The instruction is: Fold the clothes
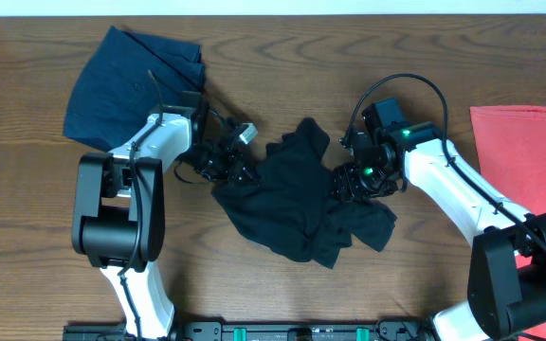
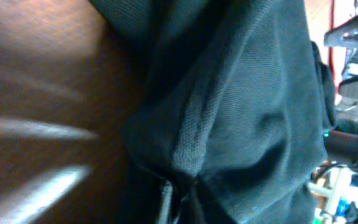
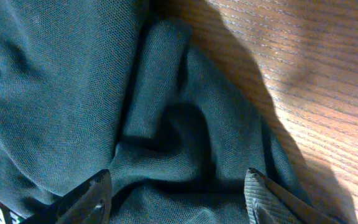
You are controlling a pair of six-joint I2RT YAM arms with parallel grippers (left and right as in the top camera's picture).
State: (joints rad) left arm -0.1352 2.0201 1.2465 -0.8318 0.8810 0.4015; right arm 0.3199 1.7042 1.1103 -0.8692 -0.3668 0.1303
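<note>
Garment in navy blue (image 1: 133,83) lies crumpled at the far left of the desk (image 1: 27,237), behind the left arm and apart from the left hand (image 1: 238,172).

Left hand: set down at the left edge of the black T-shirt (image 1: 292,201), which lies bunched at the middle of the desk between the two hands. In the left wrist view the black cloth (image 2: 229,106) fills most of the frame and gathers to a tight pucker at the bottom centre. The fingers themselves are lost in the dark folds there. The hand is closed, and by the look of that pucker it is pinching the shirt's edge.

Right hand (image 1: 342,185): resting on the right side of the same black T-shirt. In the right wrist view (image 3: 178,177) the two fingers (image 3: 89,199) stand well apart, at a middling spread, with a rumpled ridge of black cloth (image 3: 61,93) lying between and ahead of them. The fingers touch the cloth but do not clamp it.

Coral-red T-shirt (image 1: 524,152) lies flat at the far right edge of the desk, well apart from both hands.
</note>
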